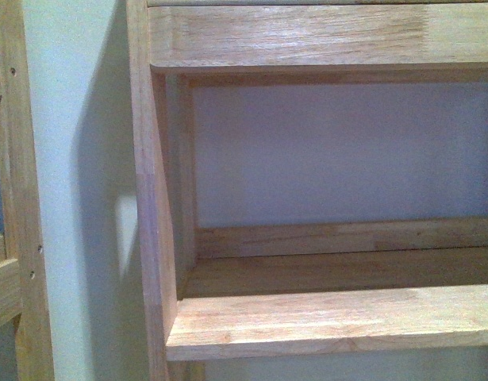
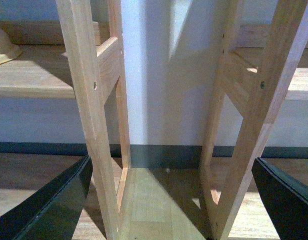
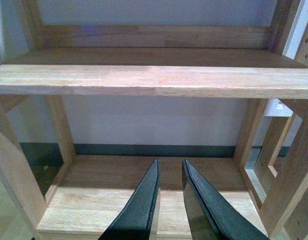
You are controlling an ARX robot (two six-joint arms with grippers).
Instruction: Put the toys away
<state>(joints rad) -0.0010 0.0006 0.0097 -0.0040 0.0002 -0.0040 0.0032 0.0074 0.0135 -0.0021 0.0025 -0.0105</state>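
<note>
My left hand (image 2: pixel 169 200) is spread wide, its two dark fingers at the outer edges of the left wrist view with nothing between them. It faces the gap between two wooden shelf units, whose slanted side frames (image 2: pixel 88 100) rise on either side, with a pale wall and dark skirting behind.

My right hand (image 3: pixel 169 192) is nearly closed, its fingers a narrow slit apart and holding nothing. It points into a shelf unit, above the bottom shelf (image 3: pixel 118 200) and below the middle shelf board (image 3: pixel 154 80); both look bare as far as that view reaches.

The front view shows only a close stretch of wooden shelving (image 1: pixel 331 317) against the wall, bare in what it shows, with neither arm in it.

I see no toy, only a pale orange-yellow rounded shape (image 2: pixel 3 45) lying on a shelf of the neighbouring unit, cut off by the edge of the left wrist view. It looks like a straw hat, with a crown and a brim.

As for the plush toy, I judge it light, soft and squashy, not fragile and unlikely to slip. I would pinch it across the fattest part of the body, closing well in so the stuffing compresses, and avoid thin parts like ears that would let it dangle and swing.
</note>
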